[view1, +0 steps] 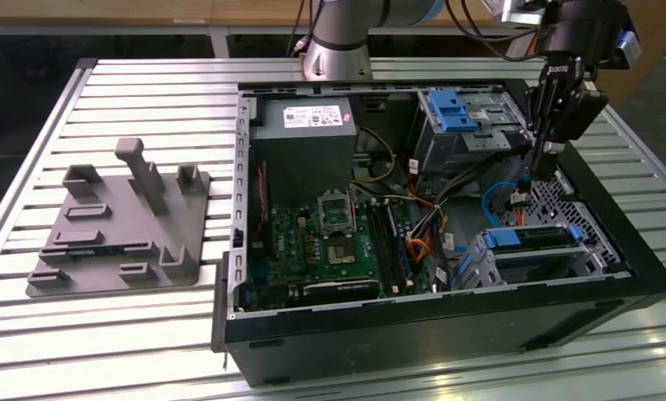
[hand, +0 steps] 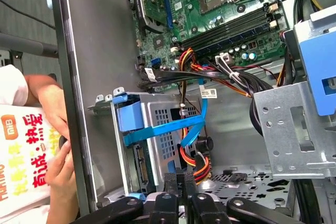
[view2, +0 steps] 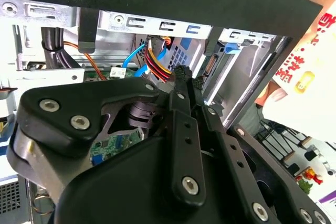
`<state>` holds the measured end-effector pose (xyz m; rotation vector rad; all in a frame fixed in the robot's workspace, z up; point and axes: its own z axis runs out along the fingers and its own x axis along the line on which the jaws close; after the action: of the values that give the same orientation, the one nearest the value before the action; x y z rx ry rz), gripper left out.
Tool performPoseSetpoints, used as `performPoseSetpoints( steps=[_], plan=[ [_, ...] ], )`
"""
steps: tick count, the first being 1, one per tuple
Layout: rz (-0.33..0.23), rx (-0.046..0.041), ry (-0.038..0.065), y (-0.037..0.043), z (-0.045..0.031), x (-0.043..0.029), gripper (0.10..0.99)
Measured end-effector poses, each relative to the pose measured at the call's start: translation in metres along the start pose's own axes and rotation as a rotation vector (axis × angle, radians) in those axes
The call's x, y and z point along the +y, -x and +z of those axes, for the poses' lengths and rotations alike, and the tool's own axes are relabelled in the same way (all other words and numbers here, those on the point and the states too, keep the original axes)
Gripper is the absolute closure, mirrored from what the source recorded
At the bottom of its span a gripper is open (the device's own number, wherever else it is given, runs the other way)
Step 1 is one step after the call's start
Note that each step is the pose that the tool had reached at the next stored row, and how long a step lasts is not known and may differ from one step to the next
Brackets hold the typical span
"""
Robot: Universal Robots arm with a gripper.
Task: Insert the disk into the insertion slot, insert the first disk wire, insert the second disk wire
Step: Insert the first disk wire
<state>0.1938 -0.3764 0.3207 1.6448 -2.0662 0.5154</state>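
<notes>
The disk [view1: 536, 236], in its blue carrier, sits inside the silver perforated insertion slot [view1: 556, 266] at the exterior view's right of the open computer case. The first wrist view shows the slot [hand: 163, 124] with the carrier's blue front [hand: 129, 116]. My gripper [view1: 536, 171] hangs inside the case just above and behind the slot, fingers pressed together. In both wrist views a red, yellow and orange disk wire [view2: 156, 62] [hand: 188, 157] runs right to the fingertips [view2: 183, 73], which seem shut on its black end. A blue wire [view1: 492, 200] loops beside it.
A taller metal bay with a blue latch [view1: 453, 110] stands to the left of the gripper in the exterior view. The motherboard [view1: 333, 242] and power supply [view1: 305, 134] fill the case's other half. A grey fixture [view1: 126, 225] lies on the slatted table. A person in a printed white shirt holds a small dark thing outside the case wall.
</notes>
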Motion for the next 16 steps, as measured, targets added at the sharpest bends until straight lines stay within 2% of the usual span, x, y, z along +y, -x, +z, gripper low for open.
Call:
performPoseSetpoints(
  steps=[3,4,7,9,11,16],
  plan=[
    [-0.040,0.0032,-0.028,-0.0001,-0.0001,0.0001,0.922],
    [-0.046,0.0033,-0.032,-0.0006,0.0002,0.0003,0.922],
    [-0.048,-0.0037,-0.032,-0.0038,0.0023,0.0020,0.922],
    [-0.049,-0.0129,-0.031,-0.0061,0.0039,0.0025,0.922],
    [-0.051,-0.0324,-0.028,-0.0083,0.0051,0.0022,0.922],
    [-0.059,-0.1177,-0.014,-0.0122,0.0069,0.0017,0.922]
  ],
)
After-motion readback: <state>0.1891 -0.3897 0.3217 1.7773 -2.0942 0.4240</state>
